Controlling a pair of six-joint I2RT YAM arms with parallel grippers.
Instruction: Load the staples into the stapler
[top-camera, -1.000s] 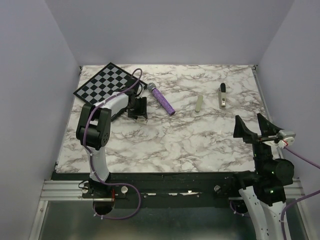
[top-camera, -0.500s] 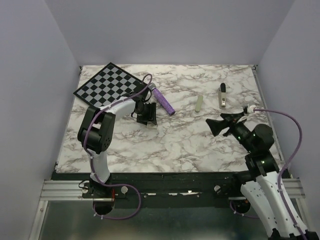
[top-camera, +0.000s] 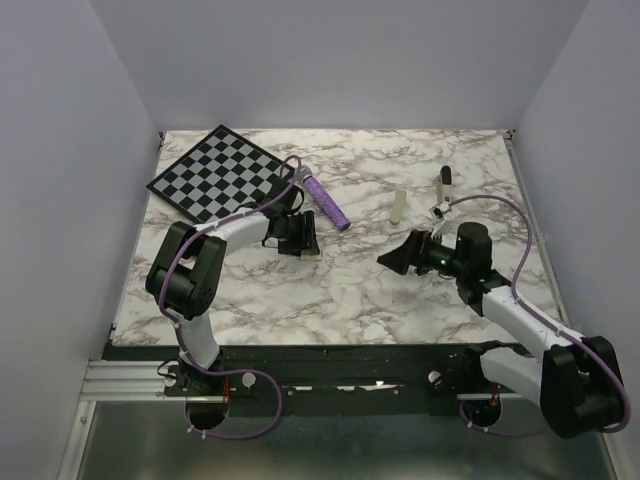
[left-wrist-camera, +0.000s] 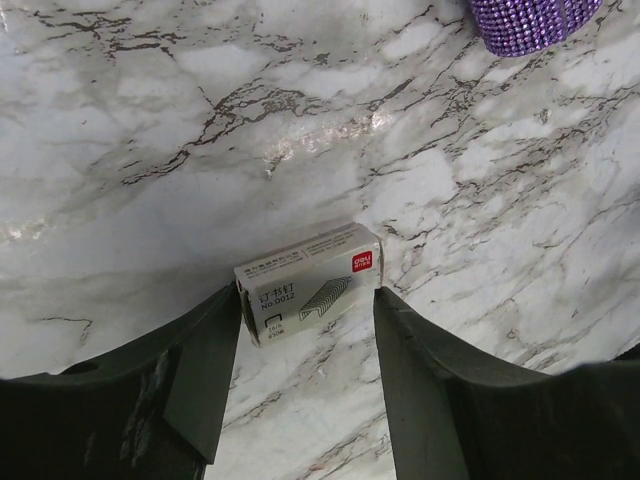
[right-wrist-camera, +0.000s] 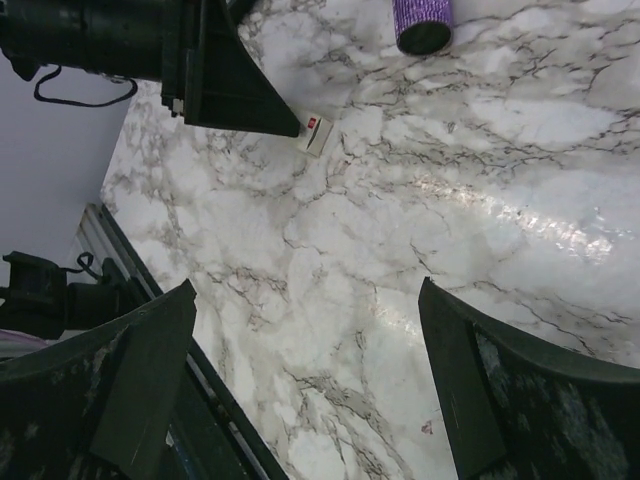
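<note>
The left wrist view best shows the printed cream box (left-wrist-camera: 310, 282) lying flat on the marble worktop (left-wrist-camera: 150, 120). The left end effector (left-wrist-camera: 308, 295) grips it, one fingertip against each short end. The right wrist view shows that box (right-wrist-camera: 315, 133) only as a speck at the left fingertips. There the right end effector (right-wrist-camera: 308, 290) is spread wide and empty over bare marble.

From above, the purple cylinder (top-camera: 328, 200) lies at 1 o'clock of the left end effector (top-camera: 300, 240). The pale stapler (top-camera: 399, 206) lies at 12 o'clock of the right end effector (top-camera: 398, 257), and the black-topped stapler (top-camera: 445, 178) at 1 o'clock. The checkerboard (top-camera: 220, 172) sits at 10 o'clock.

A second ago the right arm stood upright at the near right edge; now it stretches low toward the centre. The left end effector has slid away from the checkerboard.

The box is closed, its contents hidden. I cannot make out the staples in any view.
</note>
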